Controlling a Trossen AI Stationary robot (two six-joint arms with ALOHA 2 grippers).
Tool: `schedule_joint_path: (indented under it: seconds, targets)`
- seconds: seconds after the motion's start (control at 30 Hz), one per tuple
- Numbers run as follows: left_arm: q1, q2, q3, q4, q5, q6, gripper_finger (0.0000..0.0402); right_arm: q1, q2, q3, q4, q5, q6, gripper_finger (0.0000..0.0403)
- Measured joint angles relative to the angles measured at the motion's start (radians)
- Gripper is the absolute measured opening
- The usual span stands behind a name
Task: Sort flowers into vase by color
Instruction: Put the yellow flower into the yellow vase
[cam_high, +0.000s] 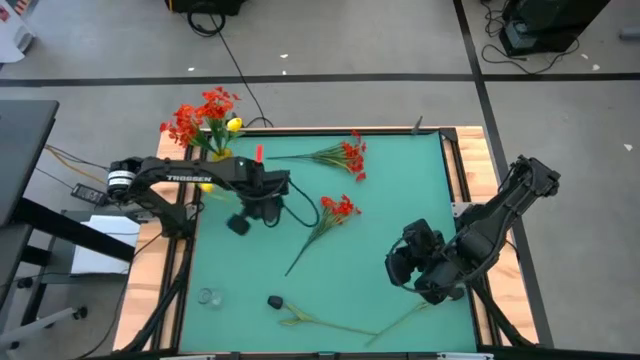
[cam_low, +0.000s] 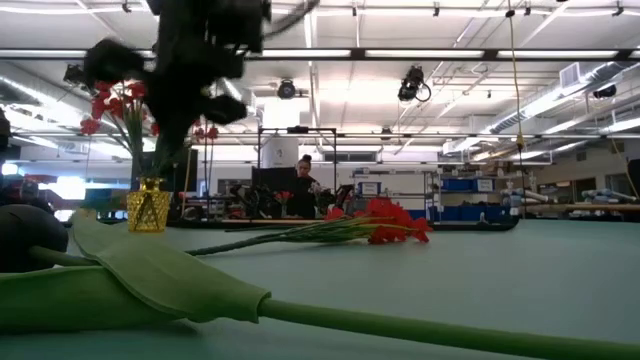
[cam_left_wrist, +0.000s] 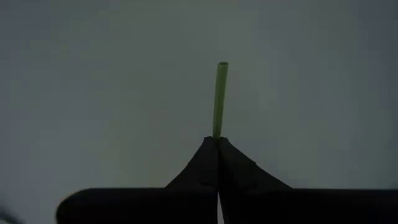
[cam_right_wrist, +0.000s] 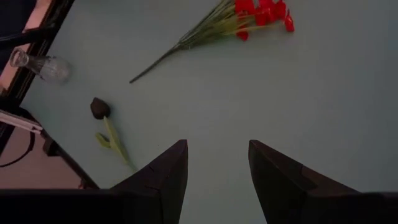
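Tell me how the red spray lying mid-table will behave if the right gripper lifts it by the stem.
The red spray has a long thin stem, so it will probably flex and droop at its blossom end. It looks light. The stem may slip or twist between the open right gripper's fingers.

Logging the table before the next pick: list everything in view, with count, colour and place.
vase: one, yellow, far left corner
red blossoms: a bunch, in the vase
yellow tulip: one, in the vase
loose red sprays: two, lying on the mat, far middle and centre
dark-headed flowers: two, green stems, near edge
glass vial: one, clear, near left
mat: one, green
person: one, room behind
left gripper: shut on a green stem, near the vase
right gripper: open, over near right
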Motion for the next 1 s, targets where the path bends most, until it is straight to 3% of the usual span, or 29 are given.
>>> schedule_joint_path:
  seconds: [0.27,0.37,0.5,0.63,0.83,1.0]
  targets:
    - [-0.125,0.0,0.032,0.317,0.054,-0.337,0.0014,-0.062,-0.105,0.0,-0.005,-0.063,-0.125,0.0178]
    - [-0.16,0.0,0.032,0.394,0.055,-0.455,0.005,-0.084,-0.145,0.0,-0.005,-0.079,-0.182,0.0178]
    - [-0.182,0.0,0.032,0.382,0.046,-0.727,0.0112,-0.114,-0.188,0.0,-0.007,-0.092,-0.245,0.0178]
    - [-0.182,0.002,0.031,0.351,-0.066,-1.209,0.0154,-0.146,-0.211,0.0,-0.029,-0.094,-0.29,0.0178]
    - [-0.183,0.016,0.032,0.362,-0.335,-1.939,0.0175,-0.211,-0.215,0.0,-0.061,-0.126,-0.396,0.0178]
    - [-0.235,0.104,0.031,0.337,-0.35,-2.396,0.0187,-0.266,-0.216,0.0,-0.102,-0.196,-0.494,0.0178]
